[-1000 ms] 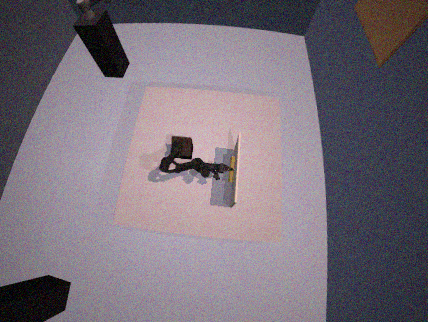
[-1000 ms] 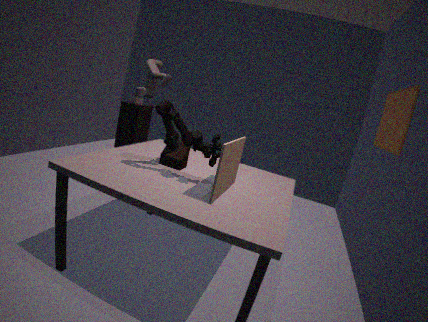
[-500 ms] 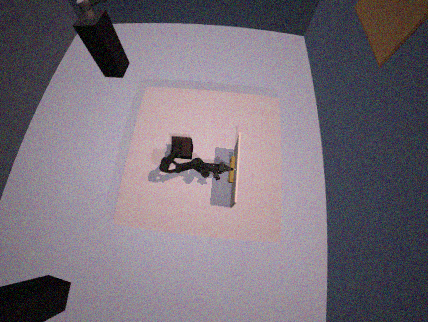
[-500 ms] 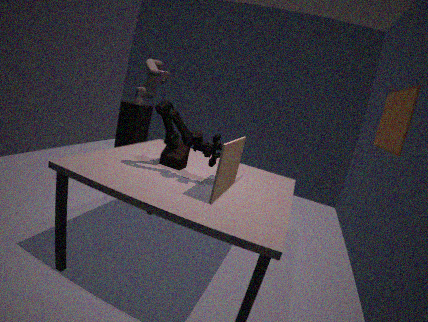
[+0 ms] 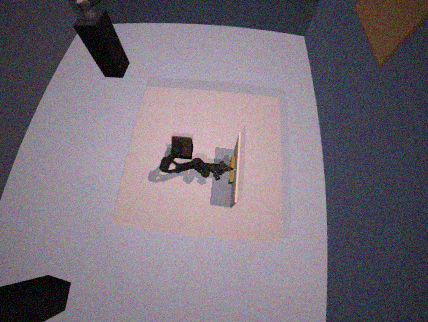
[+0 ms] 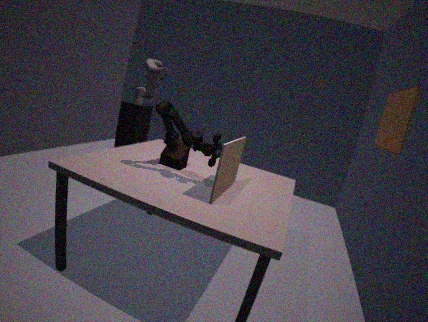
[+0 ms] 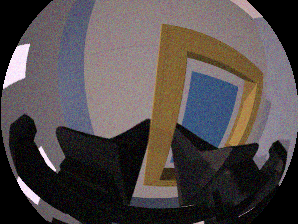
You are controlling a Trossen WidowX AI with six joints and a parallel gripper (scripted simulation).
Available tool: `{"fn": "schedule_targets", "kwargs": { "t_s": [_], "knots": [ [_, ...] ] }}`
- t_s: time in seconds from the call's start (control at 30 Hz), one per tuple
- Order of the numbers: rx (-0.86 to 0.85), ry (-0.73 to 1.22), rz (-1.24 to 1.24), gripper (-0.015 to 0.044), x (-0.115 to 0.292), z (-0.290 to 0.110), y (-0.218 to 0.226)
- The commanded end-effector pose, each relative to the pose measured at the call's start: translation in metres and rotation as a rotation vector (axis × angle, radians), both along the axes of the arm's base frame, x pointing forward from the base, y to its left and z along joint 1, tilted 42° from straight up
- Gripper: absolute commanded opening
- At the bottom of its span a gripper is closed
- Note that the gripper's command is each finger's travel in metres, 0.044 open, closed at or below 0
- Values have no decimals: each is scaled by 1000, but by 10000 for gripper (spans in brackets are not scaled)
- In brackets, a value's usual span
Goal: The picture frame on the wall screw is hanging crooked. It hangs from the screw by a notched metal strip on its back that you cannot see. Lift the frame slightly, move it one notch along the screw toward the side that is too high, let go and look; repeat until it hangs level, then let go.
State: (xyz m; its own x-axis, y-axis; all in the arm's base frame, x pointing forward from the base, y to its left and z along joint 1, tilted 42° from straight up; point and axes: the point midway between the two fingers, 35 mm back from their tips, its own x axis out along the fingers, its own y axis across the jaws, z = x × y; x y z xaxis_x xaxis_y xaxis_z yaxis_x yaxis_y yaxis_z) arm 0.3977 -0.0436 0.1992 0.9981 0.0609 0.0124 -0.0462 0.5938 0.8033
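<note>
The picture frame (image 7: 169,70) (image 5: 232,164) is gold with a blue picture (image 7: 209,106). It hangs on the small upright wall panel (image 5: 238,147) (image 6: 229,170) on the table, on the side facing the arm. In the wrist view it looks tilted. My gripper (image 7: 160,124) (image 5: 225,173) (image 6: 216,151) is shut on the frame's near gold bar, with one dark finger on each side of it. In the exterior view only the panel's bare back shows, and the frame is hidden behind it. The screw and the notched strip are hidden.
The arm's base (image 5: 181,146) (image 6: 172,155) stands on the pink table top (image 5: 165,210) left of the panel. A black post (image 5: 102,45) (image 6: 132,122) stands off the table's far corner. An orange panel (image 5: 387,22) (image 6: 397,120) hangs on the room wall.
</note>
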Motion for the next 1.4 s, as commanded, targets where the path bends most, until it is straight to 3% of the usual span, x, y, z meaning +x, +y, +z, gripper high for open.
{"fn": "schedule_targets", "kwargs": {
  "t_s": [0.0, 0.63, 0.97, 1.13, 1.37],
  "knots": [
    [-27, -3, -3, 0, 0, 0, 0],
    [-131, -10, -4, 0, 0, 0, 0],
    [-104, -7, -1, 260, 0, 0, 0],
    [-87, -6, -1, 260, -7, 1, -1],
    [87, 6, 5, 260, -77, 1, -9]
  ]
}}
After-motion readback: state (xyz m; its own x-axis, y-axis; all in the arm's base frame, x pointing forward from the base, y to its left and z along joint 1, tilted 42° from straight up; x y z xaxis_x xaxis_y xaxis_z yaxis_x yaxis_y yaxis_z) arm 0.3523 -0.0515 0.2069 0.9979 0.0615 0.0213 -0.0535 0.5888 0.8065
